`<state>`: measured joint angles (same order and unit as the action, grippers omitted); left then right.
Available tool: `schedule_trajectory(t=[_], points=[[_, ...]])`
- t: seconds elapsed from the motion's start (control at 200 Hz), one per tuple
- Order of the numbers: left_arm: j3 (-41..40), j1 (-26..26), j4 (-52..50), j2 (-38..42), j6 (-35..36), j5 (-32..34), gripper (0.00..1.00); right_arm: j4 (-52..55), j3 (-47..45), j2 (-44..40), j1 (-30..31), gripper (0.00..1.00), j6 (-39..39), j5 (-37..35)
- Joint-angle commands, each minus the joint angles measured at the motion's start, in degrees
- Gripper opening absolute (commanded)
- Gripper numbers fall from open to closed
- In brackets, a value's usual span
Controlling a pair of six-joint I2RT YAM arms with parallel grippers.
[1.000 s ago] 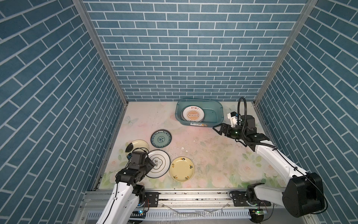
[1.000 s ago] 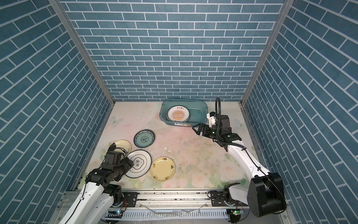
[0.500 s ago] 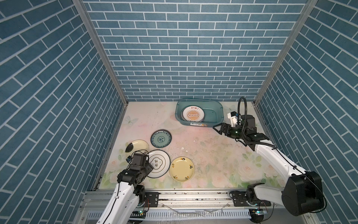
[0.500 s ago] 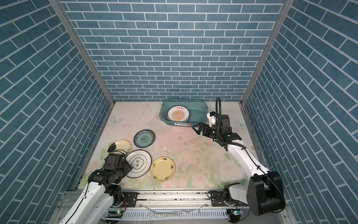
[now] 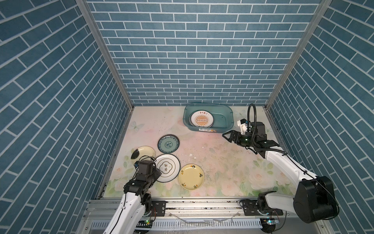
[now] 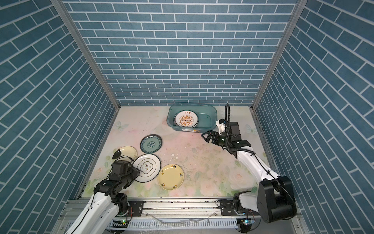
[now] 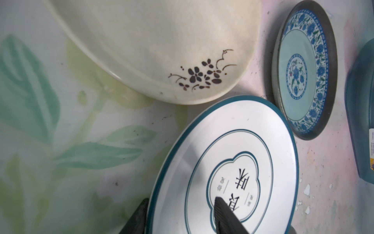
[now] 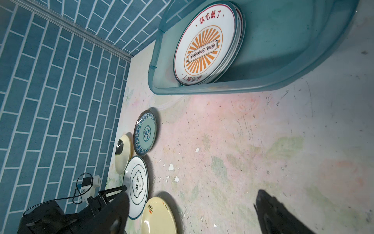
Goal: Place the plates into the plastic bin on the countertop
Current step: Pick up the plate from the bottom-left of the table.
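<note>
The plastic bin stands at the back of the countertop and holds a stack of plates topped by an orange sunburst plate. At the near left lie a teal floral plate, a cream plate with a black blotch, a white teal-rimmed plate and a pale yellow plate. My left gripper straddles the white plate's near-left rim, one finger under the rim, one over its face, jaws part closed. My right gripper hovers open and empty by the bin's near right corner.
White chips are scattered on the countertop between the plates and the bin. Blue brick walls close in the left, back and right sides. A metal rail runs along the front edge.
The left gripper's jaws have narrowed round the white plate's rim, and the arm has eased slightly toward the front. The right arm has stayed put.
</note>
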<state>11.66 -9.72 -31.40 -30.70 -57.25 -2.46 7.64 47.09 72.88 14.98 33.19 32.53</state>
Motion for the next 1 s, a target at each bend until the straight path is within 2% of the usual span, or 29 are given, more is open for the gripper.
schedule_trajectory(t=[0.0,0.11,0.22,0.29,0.51,0.62,0.92,0.955,0.995], points=[[-2.48,0.22,-1.67,-1.04,-0.32,-2.07,0.48,-1.63,-0.41,0.40,-0.27,0.97,0.96,0.65],[-2.61,0.22,-1.05,-1.03,-0.45,-2.11,0.39,-1.75,-0.84,0.42,-0.39,0.97,1.09,0.59],[-2.83,0.22,-0.60,-1.44,-0.73,-2.07,0.38,-1.58,-1.04,0.34,-0.54,0.97,1.00,0.59],[-2.56,0.22,-0.25,-2.19,-0.70,-1.80,0.32,-1.57,-1.20,0.25,-0.62,0.97,0.91,0.36],[-1.98,0.22,1.80,-5.22,-0.58,-1.76,0.25,-1.58,-1.13,0.85,-0.92,0.96,1.03,0.45],[-1.43,0.27,1.37,-5.47,-0.31,-1.85,0.12,-1.58,-1.04,1.20,-0.96,0.96,1.00,0.43],[0.36,0.22,-0.97,-4.02,-0.09,-1.94,0.11,-1.66,-1.12,1.21,-1.09,0.95,1.00,0.15],[0.78,0.22,-1.07,-4.02,-0.14,-2.17,0.10,-1.66,-1.08,1.20,-1.08,0.95,1.00,0.27],[1.26,0.22,-1.21,-3.93,-0.27,-2.57,0.03,-1.79,-1.04,1.21,-1.09,0.95,0.99,0.49]])
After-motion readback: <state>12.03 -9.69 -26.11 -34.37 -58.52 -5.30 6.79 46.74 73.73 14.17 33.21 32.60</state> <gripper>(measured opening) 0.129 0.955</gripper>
